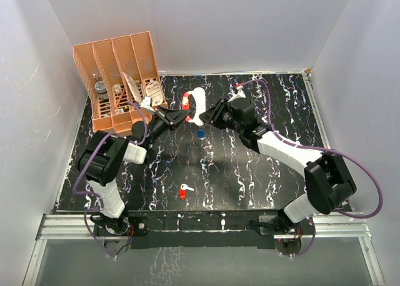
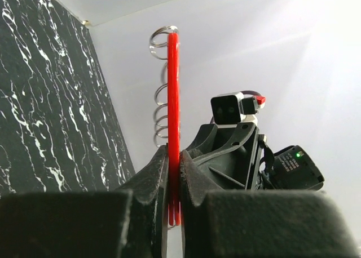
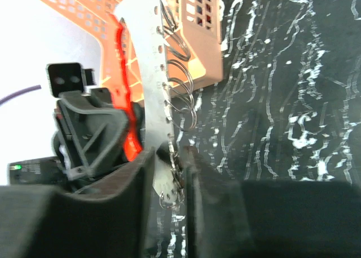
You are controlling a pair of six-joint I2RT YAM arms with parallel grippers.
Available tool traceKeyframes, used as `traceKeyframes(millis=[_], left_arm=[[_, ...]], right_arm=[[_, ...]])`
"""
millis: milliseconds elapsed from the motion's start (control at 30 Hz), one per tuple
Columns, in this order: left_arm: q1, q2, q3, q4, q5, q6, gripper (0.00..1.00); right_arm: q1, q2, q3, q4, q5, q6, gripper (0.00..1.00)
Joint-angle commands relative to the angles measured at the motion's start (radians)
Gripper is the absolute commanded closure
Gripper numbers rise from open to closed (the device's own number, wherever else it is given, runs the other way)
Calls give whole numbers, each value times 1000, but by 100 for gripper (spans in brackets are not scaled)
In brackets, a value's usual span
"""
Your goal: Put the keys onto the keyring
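Both arms reach to upper centre of the top view, elbows out, wrists angled toward each other. Left gripper (image 1: 183,116) fingers pinched tight on the keyring (image 1: 200,95). Right gripper (image 1: 211,116) opens around it from the right side of the frame.

Desk rack (image 1: 122,80), peach, slotted, small items in its slots: beyond and left of the left fingers (image 1: 177,117). Tabletop (image 1: 250,173), black with white veins: beneath the fingers

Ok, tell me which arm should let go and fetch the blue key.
Right, probably. Only the left gripper clamps the keyring; the blue key lies close by, slightly toward the right gripper, and the left gripper pinches the red strip squarely, so it could hold alone.
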Motion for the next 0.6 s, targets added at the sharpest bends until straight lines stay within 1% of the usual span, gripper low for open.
traceKeyframes(millis=[0, 133, 167, 367, 467, 567], left_arm=[[19, -47, 28, 111, 18, -32, 100], [36, -95, 26, 23, 17, -59, 100], [42, -108, 25, -4, 18, -65, 100], [52, -187, 31, -161, 20, -98, 100], [60, -190, 35, -167, 30, -149, 100], [70, -191, 41, -187, 39, -190, 100]], right_arm=[[-16, -7, 23, -3, 6, -43, 69], [-32, -21, 10, -2, 0, -57, 50], [-35, -22, 11, -13, 6, -61, 48], [-45, -31, 11, -26, -27, -122, 47], [-45, -50, 14, -24, -40, -153, 47], [-45, -80, 12, -45, -10, -224, 47]])
